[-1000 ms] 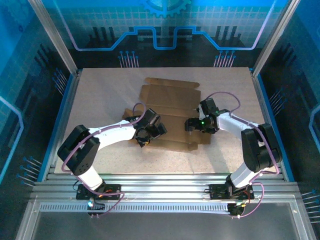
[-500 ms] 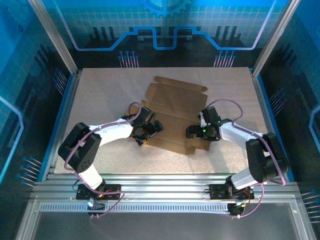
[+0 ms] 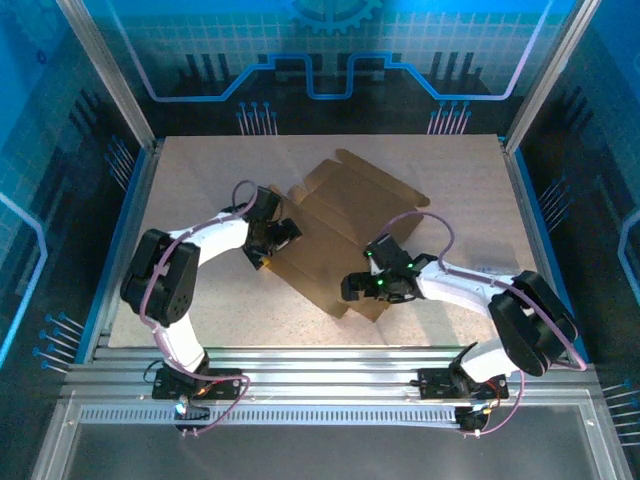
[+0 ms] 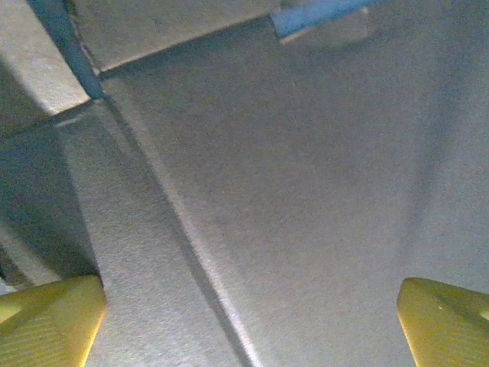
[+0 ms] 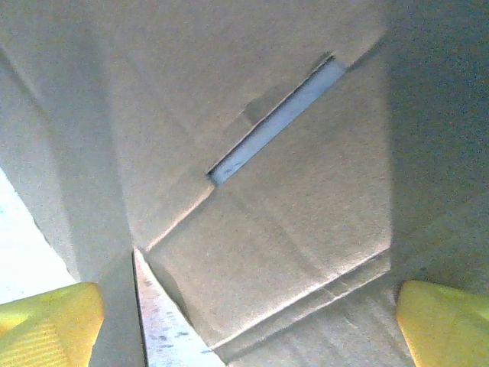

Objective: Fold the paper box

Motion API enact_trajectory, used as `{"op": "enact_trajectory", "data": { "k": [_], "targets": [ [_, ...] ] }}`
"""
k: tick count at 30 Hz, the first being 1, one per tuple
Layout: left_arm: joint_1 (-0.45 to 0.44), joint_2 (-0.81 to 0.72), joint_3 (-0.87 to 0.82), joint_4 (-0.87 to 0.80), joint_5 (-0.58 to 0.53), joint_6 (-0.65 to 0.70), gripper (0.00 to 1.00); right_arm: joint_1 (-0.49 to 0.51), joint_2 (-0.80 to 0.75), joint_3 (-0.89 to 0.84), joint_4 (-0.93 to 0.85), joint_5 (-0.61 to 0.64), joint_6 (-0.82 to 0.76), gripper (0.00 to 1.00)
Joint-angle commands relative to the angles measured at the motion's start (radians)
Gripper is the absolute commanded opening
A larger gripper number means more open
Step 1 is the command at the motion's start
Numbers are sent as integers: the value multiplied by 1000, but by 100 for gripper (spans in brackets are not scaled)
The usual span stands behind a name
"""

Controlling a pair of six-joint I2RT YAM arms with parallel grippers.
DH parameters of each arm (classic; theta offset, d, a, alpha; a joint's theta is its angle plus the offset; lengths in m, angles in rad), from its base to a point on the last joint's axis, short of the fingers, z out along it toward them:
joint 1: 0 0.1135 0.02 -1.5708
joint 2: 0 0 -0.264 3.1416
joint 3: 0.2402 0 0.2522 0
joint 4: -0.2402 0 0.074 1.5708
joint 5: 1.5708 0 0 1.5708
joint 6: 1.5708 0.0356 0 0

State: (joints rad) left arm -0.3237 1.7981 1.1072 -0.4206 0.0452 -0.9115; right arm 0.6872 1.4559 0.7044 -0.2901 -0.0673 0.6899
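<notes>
On the speckled table (image 3: 200, 310), the paper box (image 3: 345, 210) is lying as a flat brown die-cut sheet, running diagonally from the far right toward the near centre, with no wall standing up. As a container it is not yet taking shape and is holding nothing. The folding appears to be sitting at its opening step, with the sheet being lined up and no panel raised yet. The left gripper (image 3: 268, 245) is working at the sheet's left edge, and the right gripper (image 3: 352, 292) is reaching over the near corner. Both are holding their jaws wide apart and gripping nothing; whether either is pressing on the cardboard cannot be told. In the left wrist view a long crease (image 4: 183, 229) is running between the yellow fingertips (image 4: 53, 313). In the right wrist view a narrow slot (image 5: 275, 122) is showing above scored fold lines (image 5: 306, 287). The next move is probably calling for one gripper to be pinning a main panel down while the other is getting under a side flap and levering it up along its crease.
</notes>
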Motion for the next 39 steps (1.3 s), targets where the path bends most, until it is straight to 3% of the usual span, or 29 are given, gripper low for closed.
{"op": "enact_trajectory", "data": {
  "k": [1, 8, 15, 20, 27, 33, 39],
  "targets": [
    [31, 78, 94, -71, -25, 93, 99, 120, 50, 35, 4, 19, 132, 100],
    [64, 88, 199, -58, -18, 151, 99, 320, 146, 204, 34, 27, 154, 100],
    [55, -100, 61, -16, 25, 147, 99, 295, 103, 271, -28, 43, 44, 100],
    [-2, -225, -52, -31, 22, 115, 99, 180, 27, 284, -133, 56, -73, 100],
    [-154, -328, -181, 4, 1, -40, 99, -118, 3, 323, -208, -14, -247, 100],
    [-280, -327, -247, 95, -45, -181, 99, -329, 144, 438, -208, -69, -332, 100],
    [-348, -248, -213, 128, -52, -224, 99, -429, 340, 596, -219, -97, -358, 100]
  ]
}}
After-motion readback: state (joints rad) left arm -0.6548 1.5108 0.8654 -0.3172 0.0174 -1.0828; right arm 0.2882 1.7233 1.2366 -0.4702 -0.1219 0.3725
